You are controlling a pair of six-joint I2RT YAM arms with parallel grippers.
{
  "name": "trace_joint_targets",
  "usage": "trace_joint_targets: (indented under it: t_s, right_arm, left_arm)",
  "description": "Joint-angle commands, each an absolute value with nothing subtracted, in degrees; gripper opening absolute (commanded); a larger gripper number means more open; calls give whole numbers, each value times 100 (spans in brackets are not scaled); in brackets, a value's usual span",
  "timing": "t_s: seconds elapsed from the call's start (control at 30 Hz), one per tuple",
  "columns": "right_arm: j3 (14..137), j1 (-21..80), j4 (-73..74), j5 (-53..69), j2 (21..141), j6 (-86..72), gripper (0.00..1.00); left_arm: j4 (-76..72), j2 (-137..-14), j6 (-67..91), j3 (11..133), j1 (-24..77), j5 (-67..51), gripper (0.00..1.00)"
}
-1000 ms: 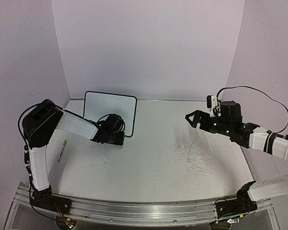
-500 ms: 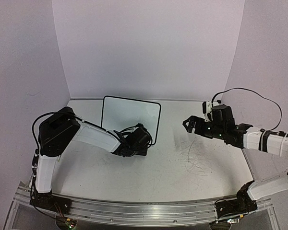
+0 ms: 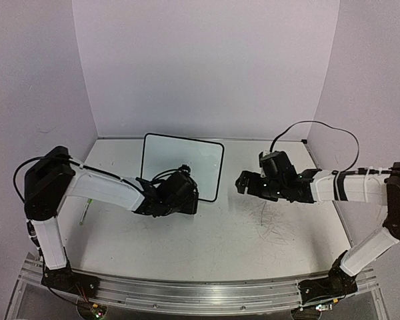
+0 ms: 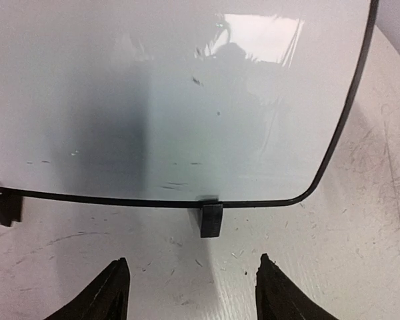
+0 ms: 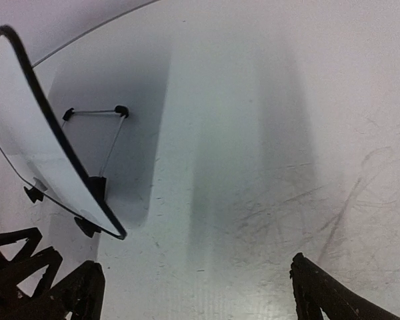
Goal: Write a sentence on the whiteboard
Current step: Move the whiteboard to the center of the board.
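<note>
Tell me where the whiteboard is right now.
In the top view the whiteboard stands left of centre toward the back of the table, directly in front of the left gripper.

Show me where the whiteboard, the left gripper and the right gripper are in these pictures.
whiteboard [image 3: 182,165]: top external view, middle of its white face.
left gripper [image 4: 192,263]: left wrist view, midway between its fingertips.
right gripper [image 5: 195,263]: right wrist view, midway between its fingertips.
</note>
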State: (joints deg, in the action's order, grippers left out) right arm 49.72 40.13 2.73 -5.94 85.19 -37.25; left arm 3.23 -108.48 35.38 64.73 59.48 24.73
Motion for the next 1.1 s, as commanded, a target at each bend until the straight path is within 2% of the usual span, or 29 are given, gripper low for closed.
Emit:
trace_joint_targets:
  t_s: [0.0, 0.17, 0.27, 0.43, 0.97, 1.07]
  right_arm:
    - [5899, 4762, 235, -1155, 9295, -4350, 98]
    - [6891, 5519, 195, -1460, 10346, -4712, 96]
    - [7416, 5669, 100, -1087, 10958, -4635, 83]
    - [7930, 5766, 96, -707, 11708, -4628, 81]
    - [8722, 5826, 642, -1523, 12582, -4955, 57]
    - [9001, 5824, 909, -1617, 12737, -5007, 55]
  left_arm:
    - [226, -9452, 3084, 5945, 5959, 3009, 69]
    - [333, -8243, 2680, 5446, 5939, 3551, 74]
    - [328, -7756, 2511, 5333, 5901, 3720, 78]
    - [168, -7207, 2275, 5264, 5889, 3742, 81]
    - [26, -5922, 1645, 4670, 5887, 3784, 86]
    - [26, -5706, 1534, 4701, 5889, 3744, 86]
